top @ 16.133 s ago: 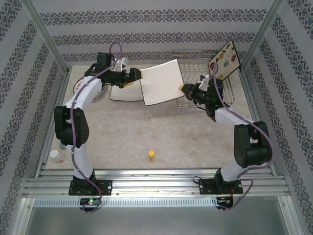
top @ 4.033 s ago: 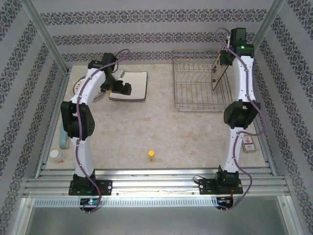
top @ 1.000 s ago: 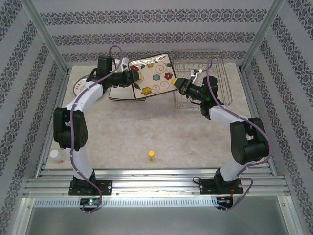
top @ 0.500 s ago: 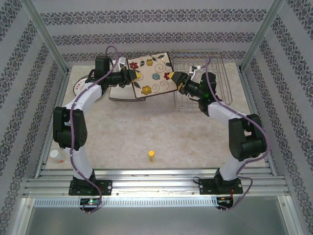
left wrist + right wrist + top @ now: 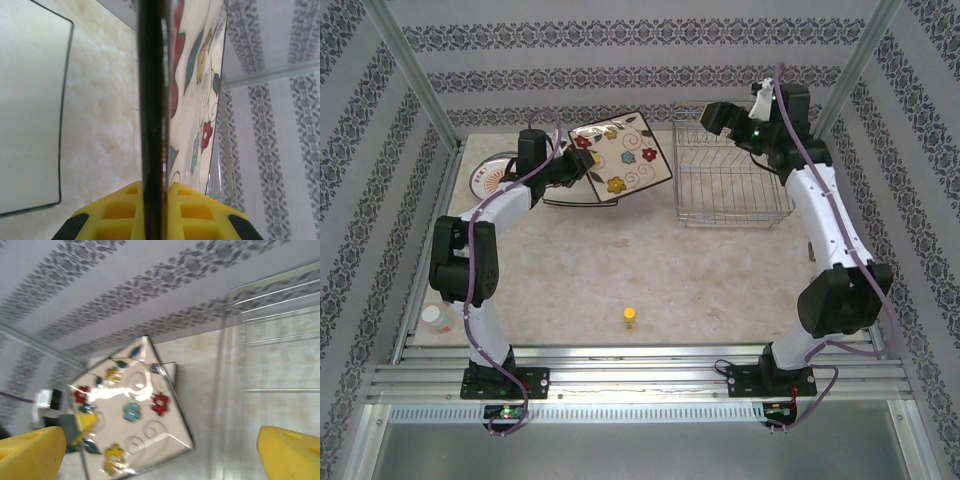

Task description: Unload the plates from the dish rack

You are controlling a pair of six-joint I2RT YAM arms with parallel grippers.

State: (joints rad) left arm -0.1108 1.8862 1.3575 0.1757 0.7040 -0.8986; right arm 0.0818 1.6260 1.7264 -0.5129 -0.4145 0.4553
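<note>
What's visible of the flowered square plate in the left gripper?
The flowered plate is square: glossy cream face, thin dark rim, red, yellow and blue flowers, leaves and swirls. It hangs tilted, face up, above the table, left of the dish rack and partly over a plain white plate. The left gripper clamps one edge in its yellow fingers; nothing else touches it.

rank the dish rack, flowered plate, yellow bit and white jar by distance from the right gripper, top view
From the right gripper:
1. dish rack, just beneath it
2. flowered plate, off to its left
3. yellow bit, front centre
4. white jar, front left corner
</note>
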